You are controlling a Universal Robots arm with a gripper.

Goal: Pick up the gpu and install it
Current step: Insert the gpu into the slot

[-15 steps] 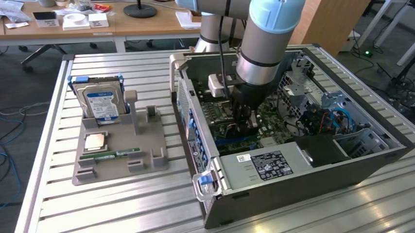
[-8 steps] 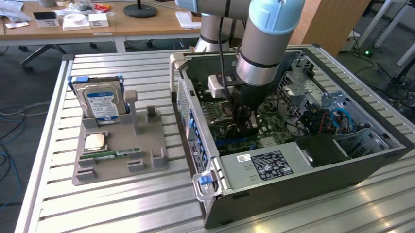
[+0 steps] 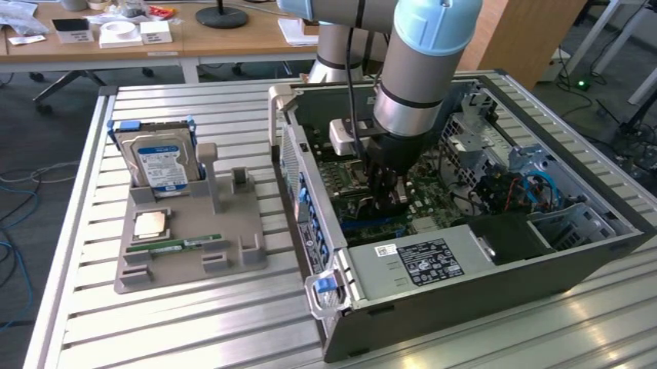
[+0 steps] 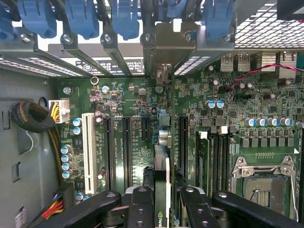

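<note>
Because the gpu must enter a slot edge-on, the pincer grips it upright between nearly closed fingers, low at frame centre, above the motherboard inside the case.

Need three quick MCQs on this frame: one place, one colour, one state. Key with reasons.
1. Where is the hard drive?
A) upright in the grey fixture
B) on the wooden desk
C) on the floor

2. Colour of the expansion-slot clips?
A) red
B) blue
C) yellow

3. The gpu is:
A) lying in the fixture
B) gripped edge-on by the pincer over the motherboard
C) standing on the floor

Key: 1A, it stands in the fixture's holder; 2B, the wrist view shows them blue; 3B, the pincer flanks the card over the slots.
</note>
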